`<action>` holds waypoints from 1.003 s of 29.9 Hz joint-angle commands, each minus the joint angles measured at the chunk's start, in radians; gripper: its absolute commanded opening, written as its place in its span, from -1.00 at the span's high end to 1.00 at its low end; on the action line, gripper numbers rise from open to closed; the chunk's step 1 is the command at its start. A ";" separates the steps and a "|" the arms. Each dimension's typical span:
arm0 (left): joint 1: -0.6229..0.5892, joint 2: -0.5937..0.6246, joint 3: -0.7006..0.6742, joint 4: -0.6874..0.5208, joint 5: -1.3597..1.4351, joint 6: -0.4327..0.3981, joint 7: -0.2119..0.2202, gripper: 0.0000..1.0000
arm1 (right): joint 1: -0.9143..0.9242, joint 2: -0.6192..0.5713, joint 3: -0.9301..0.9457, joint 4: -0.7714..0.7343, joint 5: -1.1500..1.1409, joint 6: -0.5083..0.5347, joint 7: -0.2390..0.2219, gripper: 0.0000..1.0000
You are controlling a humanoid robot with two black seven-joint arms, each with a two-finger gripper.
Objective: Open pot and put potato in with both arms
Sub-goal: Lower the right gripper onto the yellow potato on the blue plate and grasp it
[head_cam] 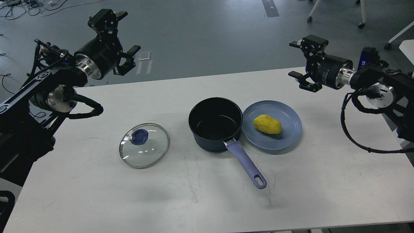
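Observation:
A dark pot (pixel 215 124) with a lavender handle stands open and empty at the table's middle. Its glass lid (pixel 144 145) with a blue knob lies flat on the table to the left. A yellow potato (pixel 267 124) rests on a blue plate (pixel 288 139) touching the pot's right side. My left gripper (pixel 121 35) is open and empty, raised high above the table's far left edge. My right gripper (pixel 299 61) is open and empty, raised above the far right of the table, beyond the plate.
The white table (pixel 207 200) has wide bare room in front and at both sides. Grey floor with cables (pixel 19 8) lies beyond the far edge. Chair legs (pixel 362 14) stand at the far right.

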 commanded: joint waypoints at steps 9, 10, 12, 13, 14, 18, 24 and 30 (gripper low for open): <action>0.050 -0.030 -0.028 -0.003 -0.037 -0.003 -0.012 -1.00 | 0.092 0.002 -0.341 0.031 -0.632 -0.167 0.259 -0.92; 0.055 -0.030 -0.027 -0.003 -0.031 -0.003 -0.012 -1.00 | 0.118 0.002 -0.416 0.029 -0.701 -0.214 0.294 -0.92; 0.058 -0.027 -0.027 -0.003 -0.031 -0.003 -0.014 -1.00 | 0.147 0.003 -0.528 0.029 -0.769 -0.294 0.346 -0.92; 0.062 -0.027 -0.027 -0.003 -0.031 -0.003 -0.014 -1.00 | 0.159 0.006 -0.588 0.029 -0.792 -0.343 0.366 -0.92; 0.062 -0.027 -0.027 -0.002 -0.031 -0.003 -0.014 -1.00 | 0.162 0.006 -0.612 0.029 -0.801 -0.365 0.371 -0.93; 0.065 -0.027 -0.027 -0.002 -0.029 -0.003 -0.014 -1.00 | 0.176 0.011 -0.711 0.031 -0.818 -0.422 0.381 -0.93; 0.087 -0.028 -0.025 -0.003 0.023 -0.003 -0.063 -1.00 | 0.193 0.017 -0.788 0.018 -0.902 -0.428 0.418 -0.92; 0.087 -0.030 -0.028 -0.012 0.047 -0.004 -0.066 -1.00 | 0.184 0.058 -0.794 -0.026 -0.907 -0.428 0.418 -0.92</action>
